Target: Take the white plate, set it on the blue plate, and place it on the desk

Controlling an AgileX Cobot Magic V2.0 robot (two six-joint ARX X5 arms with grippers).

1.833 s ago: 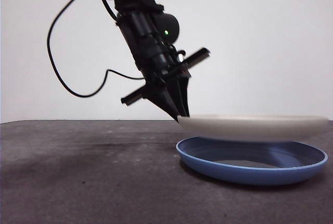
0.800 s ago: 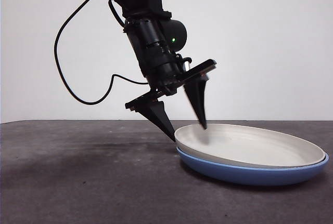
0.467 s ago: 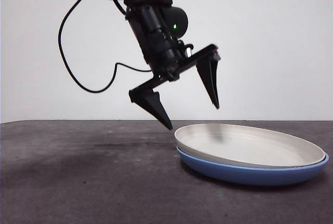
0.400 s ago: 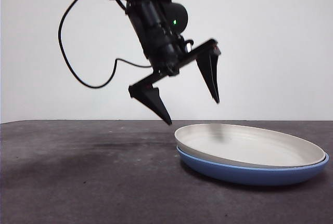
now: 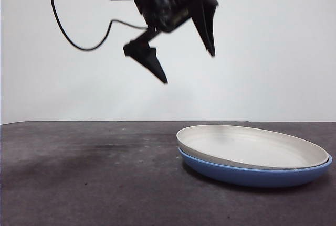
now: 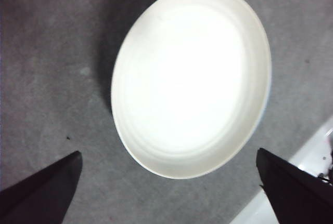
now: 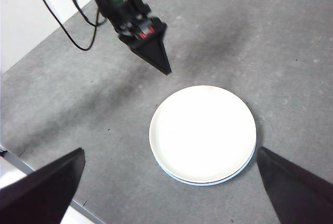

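Front view: my left tool (image 5: 186, 66) hangs high, jaws apart.
Plates: round matte cream plate (image 5: 252, 144) nested in glossy blue plate (image 5: 247, 174).
Right tool (image 7: 171, 193): jaws apart above dark speckled bench (image 5: 79, 179).

Light is even and bright. The white plate (image 6: 190, 81) glares to a featureless blaze in the left wrist view, casting a soft shadow on the desk (image 6: 47, 68). The left gripper (image 5: 186, 63) is slightly motion-blurred in the front view.
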